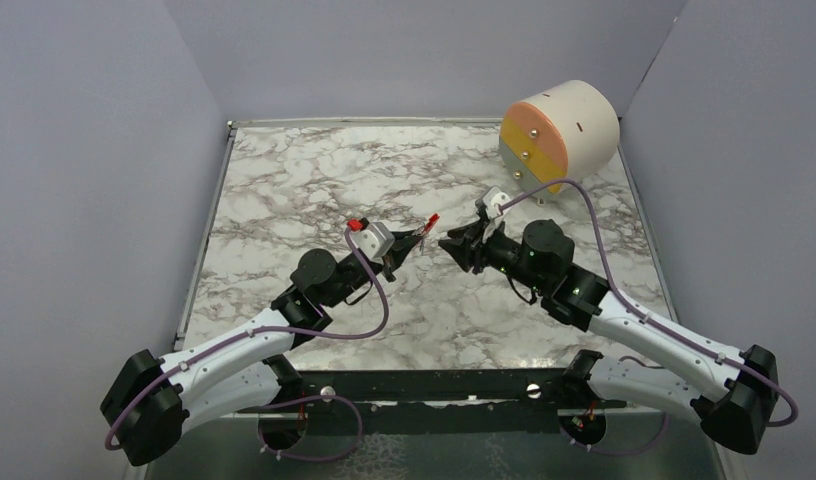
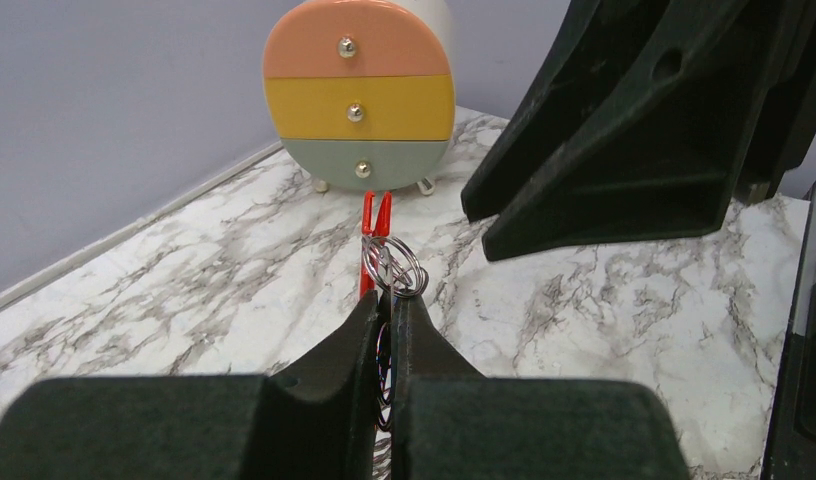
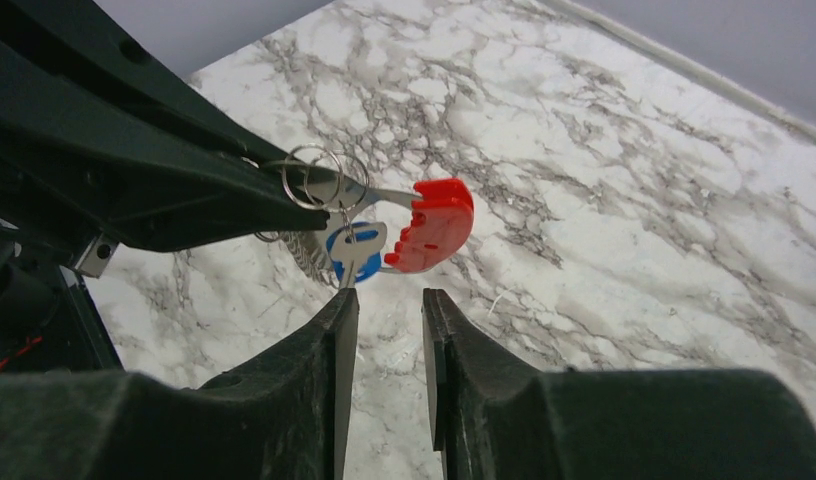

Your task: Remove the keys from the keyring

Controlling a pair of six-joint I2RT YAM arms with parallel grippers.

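Jaws on left gripper clenched tight, tips pinching the key bunch of small flat silvery-grey metal keys right at its thin silver split rings. Bunch held in air over the white grey-veined marble tabletop, roughly mid-table. Tiny blue-headed key dangles under the rings. Bright red plastic keyring sticks out past the tips toward 3 o'clock in the right wrist view. Judgement: left arm serves as a vice, presenting the free ends outward so the other arm can work them. Right gripper jaws parted, nothing between them, tips just short of the bunch, which sits at 10 o'clock from them; likely lining up on the blue key or the red piece. Round cream three-drawer unit at 2 o'clock from the bunch, well apart, not involved. No loose key seen on the table
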